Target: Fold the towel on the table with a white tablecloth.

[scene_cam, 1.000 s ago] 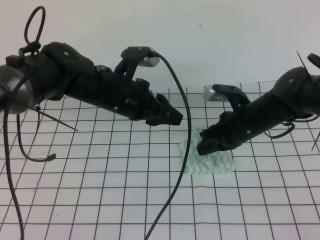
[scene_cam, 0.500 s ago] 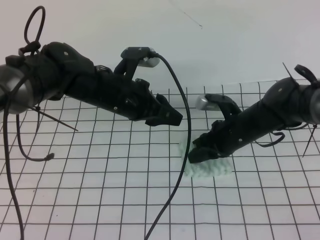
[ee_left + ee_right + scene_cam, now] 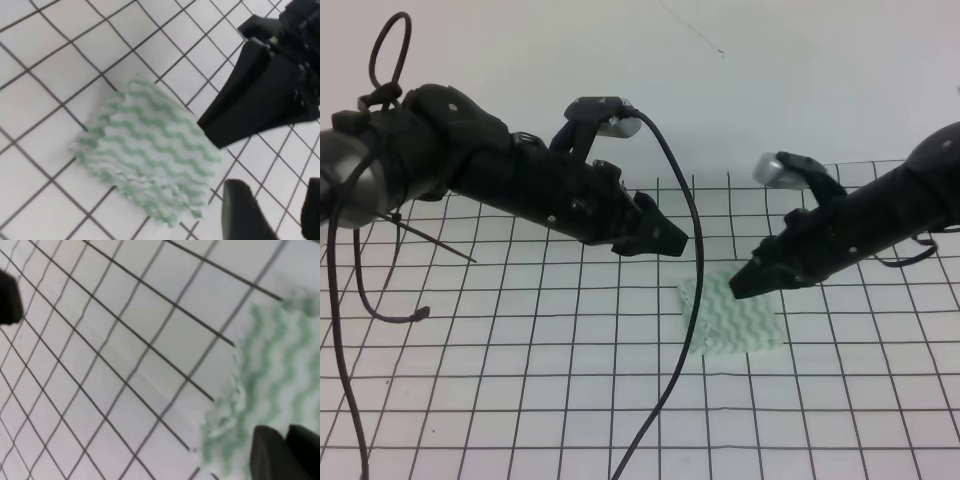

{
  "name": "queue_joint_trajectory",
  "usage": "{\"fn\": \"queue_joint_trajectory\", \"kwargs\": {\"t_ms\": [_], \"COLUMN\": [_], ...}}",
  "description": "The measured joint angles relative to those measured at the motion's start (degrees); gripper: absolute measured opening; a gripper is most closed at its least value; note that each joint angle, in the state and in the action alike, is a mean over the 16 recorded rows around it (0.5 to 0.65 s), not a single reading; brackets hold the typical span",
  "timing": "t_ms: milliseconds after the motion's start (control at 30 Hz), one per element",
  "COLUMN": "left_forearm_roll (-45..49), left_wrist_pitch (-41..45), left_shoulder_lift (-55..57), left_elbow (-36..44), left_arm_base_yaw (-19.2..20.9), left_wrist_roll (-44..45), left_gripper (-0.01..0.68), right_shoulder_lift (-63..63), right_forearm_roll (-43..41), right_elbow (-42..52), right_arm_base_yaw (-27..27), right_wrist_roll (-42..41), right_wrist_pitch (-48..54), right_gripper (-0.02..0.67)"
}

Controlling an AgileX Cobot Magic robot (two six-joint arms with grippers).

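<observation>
White tablecloth (image 3: 520, 380) is seen under the folded towel (image 3: 732, 318); the right gripper (image 3: 745, 283) is held pressed together above it, the left gripper (image 3: 670, 240) unclear

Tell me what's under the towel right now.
The towel lies folded on the white tablecloth, whose black grid runs under its edges. Anything else beneath is covered. The right gripper hangs above its far edge.

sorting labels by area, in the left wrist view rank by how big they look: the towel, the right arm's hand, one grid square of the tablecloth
1. Towel, largest.
2. Right arm's hand, though it is nearer the camera, so unsure.
3. One tablecloth grid square, smallest.
</observation>
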Motion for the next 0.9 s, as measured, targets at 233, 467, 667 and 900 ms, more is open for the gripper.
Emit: {"fn": "queue_joint_trajectory", "kwargs": {"t_ms": [233,467,667,900], "left_forearm_roll": [-0.5,-1.3,-1.7,-1.7], "left_wrist_pitch": [-0.7,-2.3,-4.2,-5.7], "left_shoulder_lift": [3.4,9.0,13.2,15.8], "left_elbow": [0.0,0.0,0.0,0.0], "left_arm_base_yaw": [-3.2,-6.1,-6.8,-6.6], "left_wrist_roll": [0.5,1.2,1.7,2.1], "left_gripper": [0.253,0.253,0.253,0.253], "right_shoulder_lift": [-0.2,1.0,2.0,3.1], "right_forearm_roll": [-6.1,-8.8,-9.8,-11.8], "right_elbow": [0.1,0.2,0.2,0.2], "right_arm_base_yaw": [-2.2,-2.5,-2.5,-2.5], "right_wrist_roll": [4.2,5.6,6.1,7.0], "right_wrist_pitch": [0.9,0.3,0.4,1.2], "right_gripper": [0.001,0.0,0.0,0.0]}}
